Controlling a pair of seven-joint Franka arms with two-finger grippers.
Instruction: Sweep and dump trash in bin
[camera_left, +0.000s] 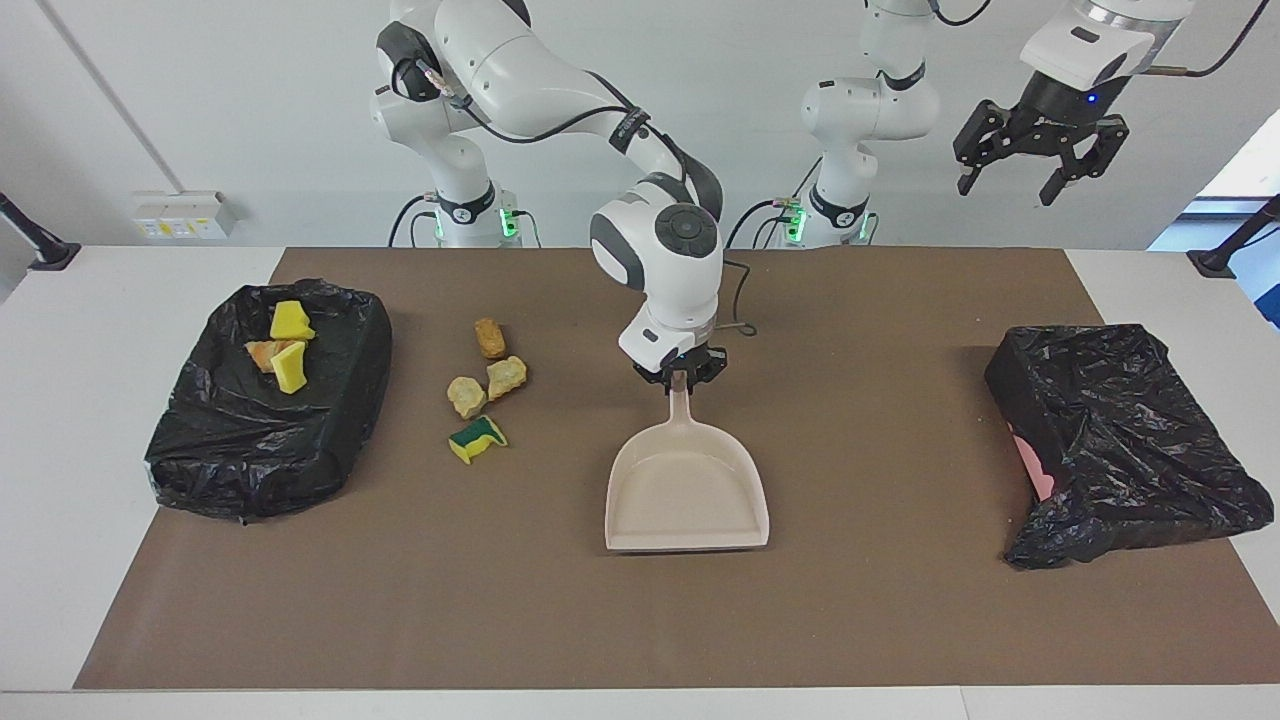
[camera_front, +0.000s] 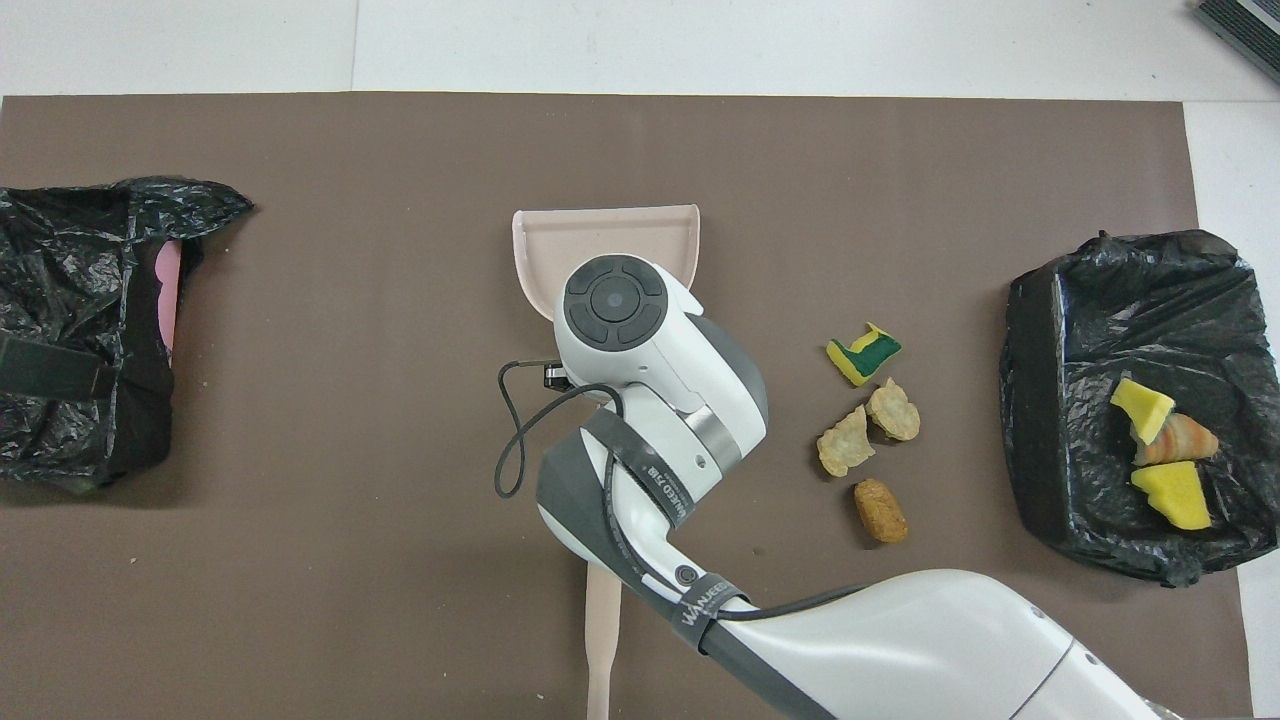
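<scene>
A plain white wall (camera_left: 250, 110) stood at the far side; the white table (camera_left: 90, 300) carried a brown rectangular mat (camera_left: 850, 620).

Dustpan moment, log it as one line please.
right gripper: shut on dustpan handle | dustpan: empty, mid-mat | trash: four scraps on mat, three in bin | left gripper: open, raised, waiting

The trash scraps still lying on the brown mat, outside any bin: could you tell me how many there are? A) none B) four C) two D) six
B: four scraps lie loose on the mat beside the dustpan: the yellow-and-green sponge, two pale lumps and an orange-brown lump; the others already sit in the black-lined bin.
</scene>
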